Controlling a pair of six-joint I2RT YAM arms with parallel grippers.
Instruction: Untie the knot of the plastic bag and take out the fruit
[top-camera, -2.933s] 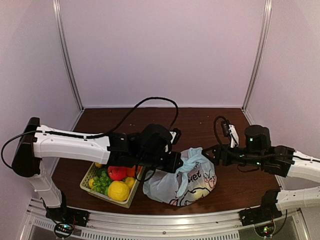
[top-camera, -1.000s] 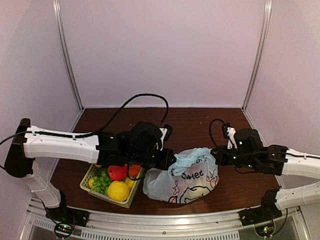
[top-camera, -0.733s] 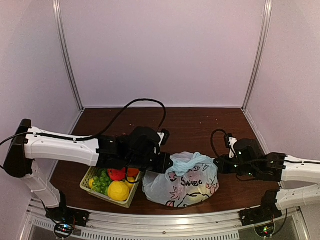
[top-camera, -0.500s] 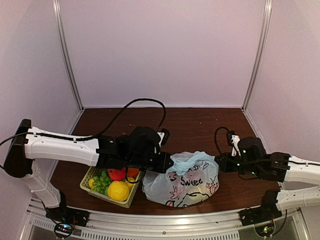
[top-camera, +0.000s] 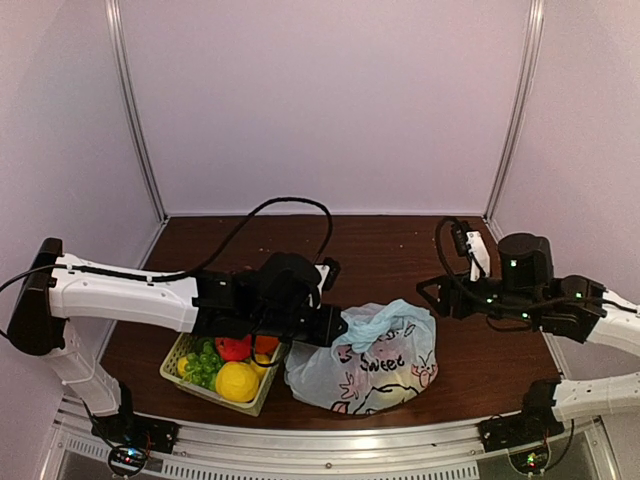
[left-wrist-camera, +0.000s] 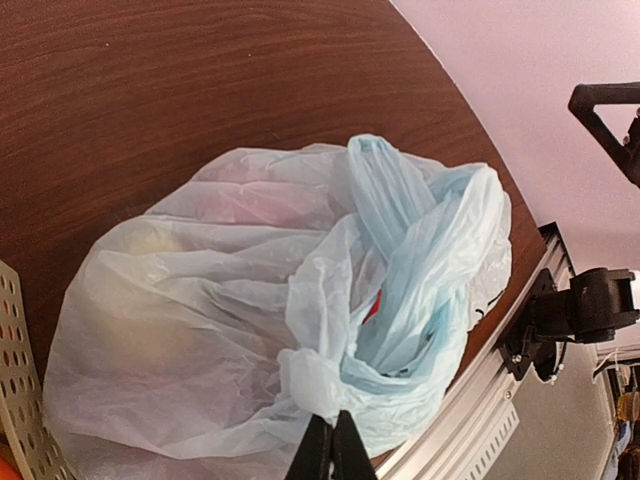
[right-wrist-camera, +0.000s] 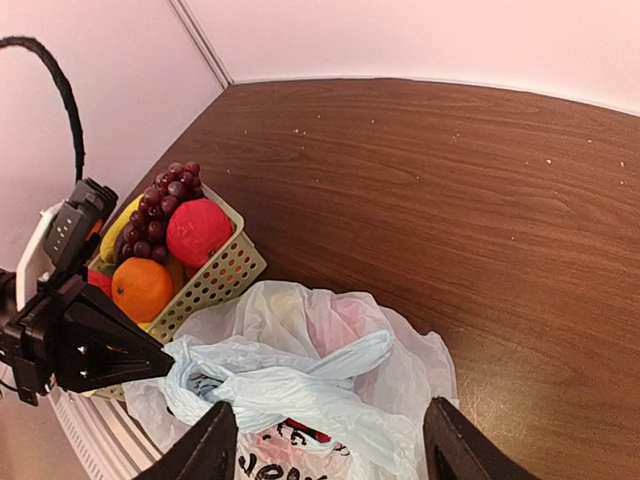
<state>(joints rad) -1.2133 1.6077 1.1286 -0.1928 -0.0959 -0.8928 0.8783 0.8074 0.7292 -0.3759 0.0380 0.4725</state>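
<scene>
At the desk's (top-camera: 400, 240) near edge, just behind the front rail (top-camera: 350, 446), the plastic bag (top-camera: 365, 362) sat just beside the basket (top-camera: 178, 360) of loose produce. Your left hand (top-camera: 335, 328) was clamped tight on a bunch of film at the bag's left shoulder. The right hand (top-camera: 436, 298) hung above and to the right of the bag, fingers spread and holding nothing. The knot (right-wrist-camera: 290, 385) looked slack but not parted, and the fruit (left-wrist-camera: 140, 310) lay inside, dim through the film. You appeared to be mid-untying. The next move likely called for the right hand to drop, pinch a handle loop and pull away from the left. Beyond the bag, bare desk ran to the back wall, leaving room to draw rightward and back.
</scene>
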